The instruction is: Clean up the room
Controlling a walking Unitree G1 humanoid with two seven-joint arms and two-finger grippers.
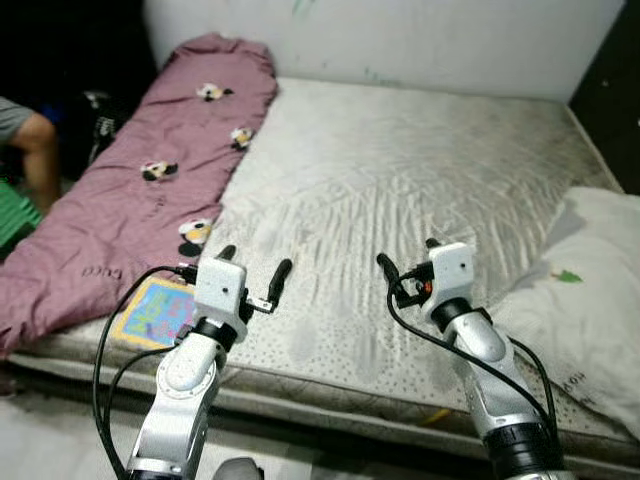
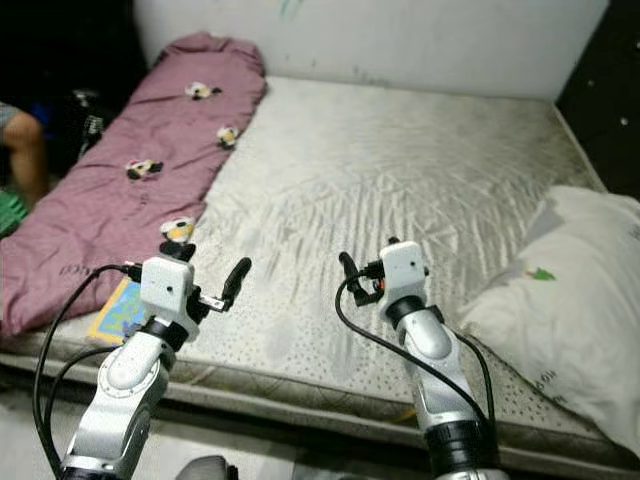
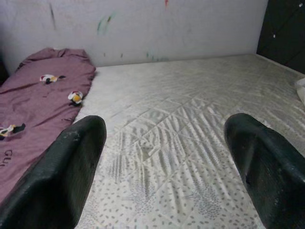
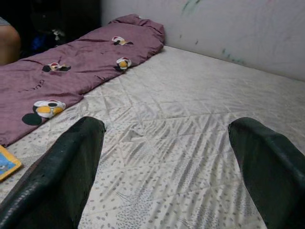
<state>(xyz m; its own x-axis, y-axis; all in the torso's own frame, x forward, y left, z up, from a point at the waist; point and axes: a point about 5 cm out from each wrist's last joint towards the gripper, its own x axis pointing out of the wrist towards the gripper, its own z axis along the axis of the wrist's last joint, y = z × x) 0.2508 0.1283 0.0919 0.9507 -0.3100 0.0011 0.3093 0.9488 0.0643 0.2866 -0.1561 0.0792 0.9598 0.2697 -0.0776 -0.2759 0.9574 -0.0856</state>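
Barely started: both my left end effector (image 1: 252,274) and right end effector (image 1: 407,265) hover wide open over the bed (image 1: 400,170), blanket (image 1: 150,190), book (image 1: 155,312) and pillow (image 1: 585,290) untouched.

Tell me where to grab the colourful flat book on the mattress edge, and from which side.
Take the colourful flat book by its near edge at the mattress border, coming from the front with the left claw, which is nearest and open. It lies flat, so a top pinch looks poor.
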